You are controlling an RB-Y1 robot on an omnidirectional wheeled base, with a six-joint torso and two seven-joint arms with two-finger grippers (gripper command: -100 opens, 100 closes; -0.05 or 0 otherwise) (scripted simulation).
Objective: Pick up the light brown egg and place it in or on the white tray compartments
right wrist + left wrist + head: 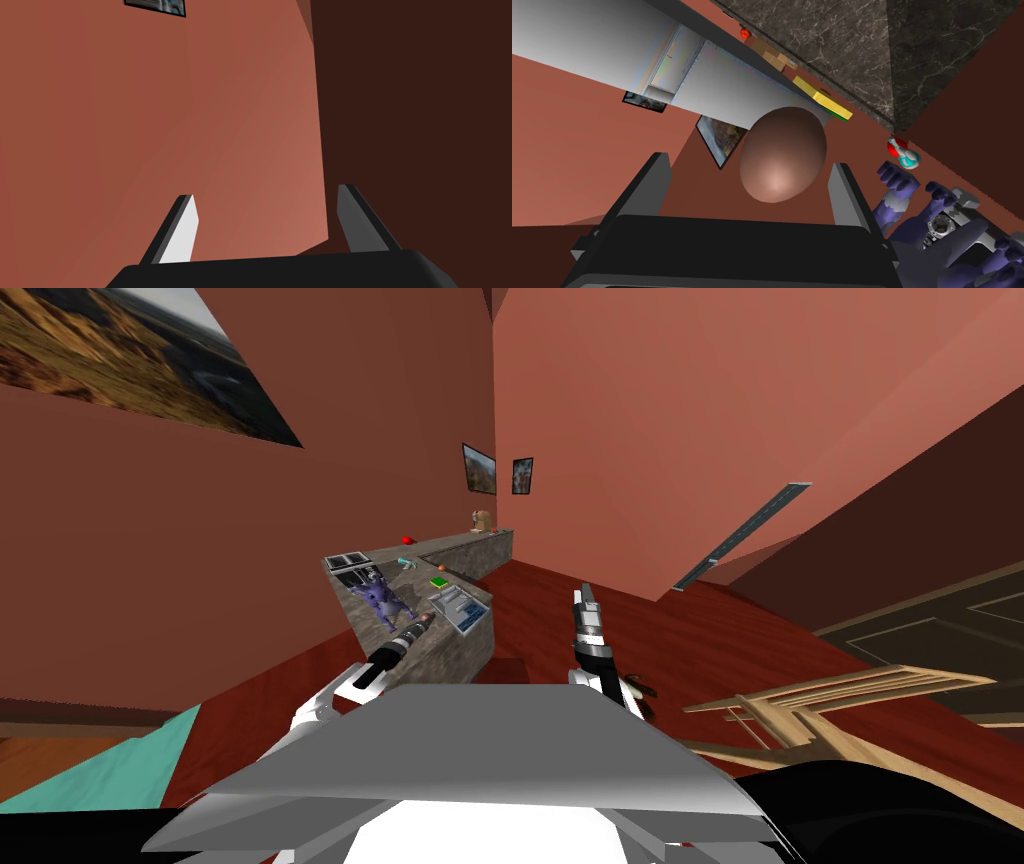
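Note:
The light brown egg [782, 155] sits between the fingers of my left gripper [748, 160], which stand open. It is close to one finger [844, 195], and a wide gap separates it from the other. Right behind the egg is the white tray [727, 85]. From the head view, the left gripper [427, 622] reaches over the marble counter [450, 653] to the near edge of the tray [462, 610], with the egg [428, 615] as a small speck at its tip. I cannot tell whether the egg rests on the tray. My right gripper [585, 593] is raised over the floor, open [265, 220].
A purple toy figure [383, 600] stands on the counter beside my left forearm, close to the hand [937, 225]. A green and yellow block [438, 582] lies just beyond the tray, a teal item [404, 561] farther back. A wooden chair [850, 698] stands to the right.

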